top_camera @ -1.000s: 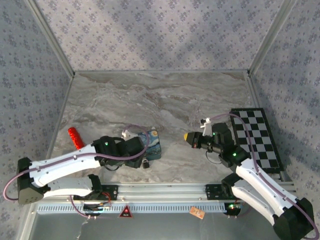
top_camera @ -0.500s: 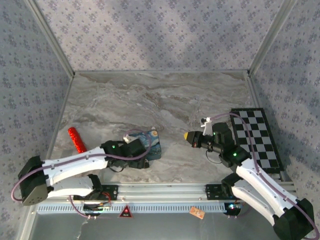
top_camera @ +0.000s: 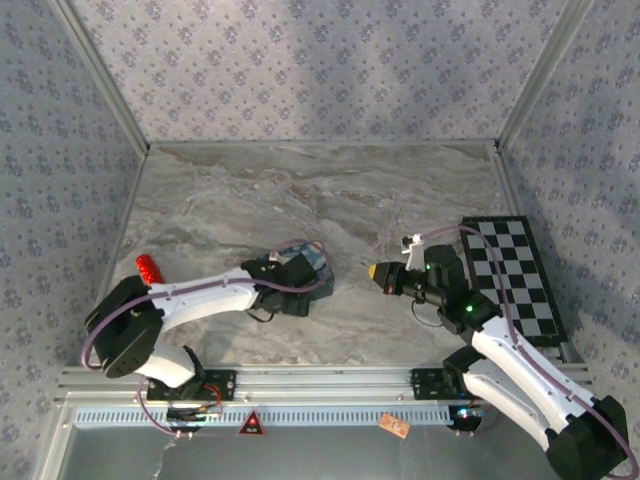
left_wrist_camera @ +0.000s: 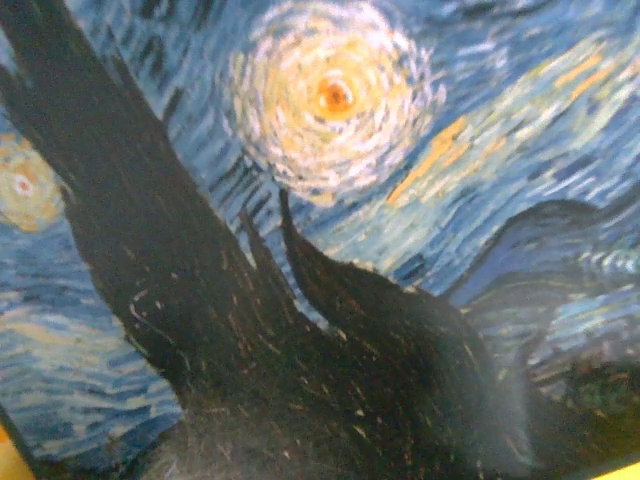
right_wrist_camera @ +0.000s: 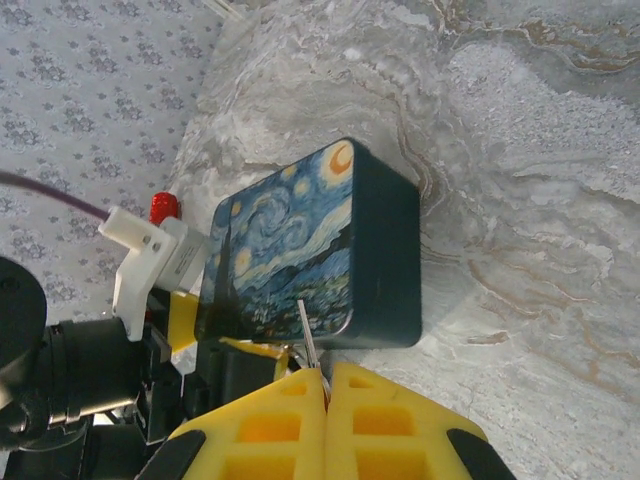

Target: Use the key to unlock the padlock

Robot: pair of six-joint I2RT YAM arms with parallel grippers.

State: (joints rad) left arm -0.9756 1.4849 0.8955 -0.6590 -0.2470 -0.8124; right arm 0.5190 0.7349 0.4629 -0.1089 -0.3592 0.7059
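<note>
1. Right hand point(top_camera: 377, 272): closed. In the right wrist view I see its two yellow fingers point(right_wrist_camera: 400, 420) pressed together along their inner faces, pinching the key point(right_wrist_camera: 306, 330) at the tips.
2. Key: the thin grey blade sticks out beyond the fingertips and points toward the blue tin point(right_wrist_camera: 300, 250). Its tip overlaps the tin's lower edge in that view. I cannot tell whether it touches the tin.
3. Right hand position: from above, it sits right of centre on the desk point(top_camera: 300, 190), between the tin and the checkered board point(top_camera: 510, 270), apart from both.
4. Left hand point(top_camera: 303, 285): the left arm reaches in from the left, with the hand right at the tin and covering part of it.
5. Left hand state: the left wrist view is pressed close to the tin's painted face, with slivers of yellow at both bottom corners. I cannot tell whether this hand is open or gripping the tin.
6. Red cylinder point(top_camera: 148, 268): lies at the desk's left side, just beside the left arm.
</note>
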